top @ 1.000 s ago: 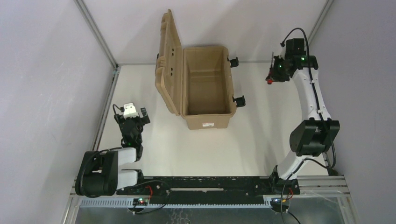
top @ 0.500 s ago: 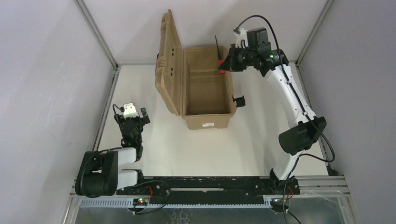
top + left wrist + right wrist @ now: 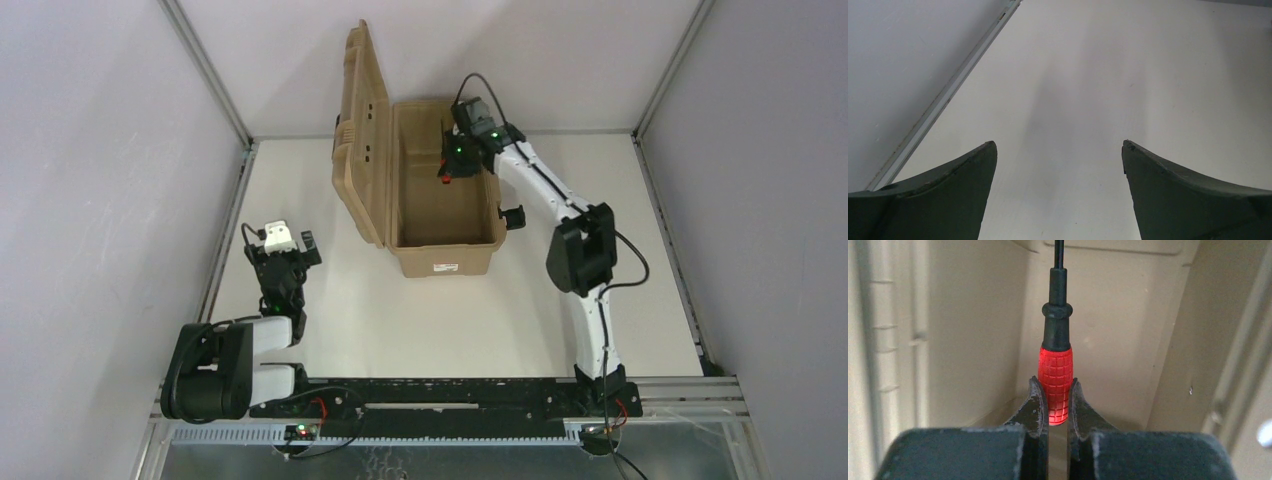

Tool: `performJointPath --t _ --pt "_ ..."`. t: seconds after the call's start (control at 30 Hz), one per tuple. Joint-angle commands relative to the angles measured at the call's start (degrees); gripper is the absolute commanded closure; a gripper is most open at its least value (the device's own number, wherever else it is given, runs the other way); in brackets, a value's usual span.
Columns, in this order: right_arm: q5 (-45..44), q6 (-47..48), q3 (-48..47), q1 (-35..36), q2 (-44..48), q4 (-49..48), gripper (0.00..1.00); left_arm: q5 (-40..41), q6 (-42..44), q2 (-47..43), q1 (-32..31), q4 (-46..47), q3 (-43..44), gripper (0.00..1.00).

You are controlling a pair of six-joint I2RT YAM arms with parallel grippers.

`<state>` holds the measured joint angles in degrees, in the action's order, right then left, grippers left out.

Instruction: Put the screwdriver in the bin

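The tan bin [image 3: 470,262] stands open at the back middle, its lid [image 3: 362,140] raised on the left. My right gripper [image 3: 449,172] reaches over the bin's right wall into its far half. It is shut on the screwdriver [image 3: 1056,380] by the red handle. The dark shaft points away toward the bin's inner wall [image 3: 973,330]. In the top view a red spot and the thin shaft of the screwdriver [image 3: 444,181] show beside the gripper. My left gripper [image 3: 1059,150] is open and empty over bare table at the near left, also seen in the top view [image 3: 285,245].
Black latches [image 3: 513,215] stick out from the bin's right side. A white label [image 3: 446,267] is on its near end. Grey walls close in the table on the left, back and right. A metal rail [image 3: 943,97] runs along the left edge.
My right arm has swung left from the back right corner, carrying the screwdriver over the bin's right wall and down into the bin. The left arm has not moved.
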<state>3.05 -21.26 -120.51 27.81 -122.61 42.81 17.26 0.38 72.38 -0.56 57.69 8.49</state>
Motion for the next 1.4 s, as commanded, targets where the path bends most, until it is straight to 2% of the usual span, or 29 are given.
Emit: performJointPath --t 0.0,0.07,0.2,0.37,0.43,0.57,0.87,1.0,1.23,1.37 --pt "-9.78 -2.86 -2.31 1.51 -5.51 -2.48 0.95 -0.82 -0.03 -0.18 0.38 2.94 2.55 0.0" --pt "-13.76 -2.12 -3.5 2.48 -9.04 -1.76 0.94 -0.82 -0.03 -0.16 0.38 2.9 2.54 0.0" --pt "-13.4 -2.08 -5.28 2.87 -14.29 0.44 0.88 -0.82 -0.03 -0.17 0.38 2.92 2.5 0.0" --pt "-13.32 -1.83 -4.64 3.26 -15.15 1.27 0.7 -0.82 -0.03 -0.13 0.38 2.93 2.5 0.0" --pt "-13.48 -1.28 -4.65 3.3 -14.18 1.39 0.57 -0.82 -0.03 -0.14 0.38 2.89 2.52 0.0" --pt "-13.43 0.88 -4.96 3.52 -10.49 1.88 0.45 -0.8 -0.03 -0.14 0.38 2.89 2.53 0.0" --pt "-10.8 7.91 -6.87 3.41 1.82 2.28 0.33 -0.82 -0.03 -0.13 0.38 2.9 2.5 0.0" --pt "-9.69 11.79 -6.56 2.22 7.12 2.06 0.22 -0.82 -0.03 -0.16 0.38 2.94 2.5 0.0" --pt "-12.43 17.78 -1.57 -5.65 15.06 1.08 0.01 -0.82 -0.03 -0.13 0.38 2.87 2.55 0.0" --pt "-12.32 20.64 3.82 -13.24 19.22 -1.58 0.0 -0.82 -0.03 -0.13 0.38 2.93 2.5 0.0"
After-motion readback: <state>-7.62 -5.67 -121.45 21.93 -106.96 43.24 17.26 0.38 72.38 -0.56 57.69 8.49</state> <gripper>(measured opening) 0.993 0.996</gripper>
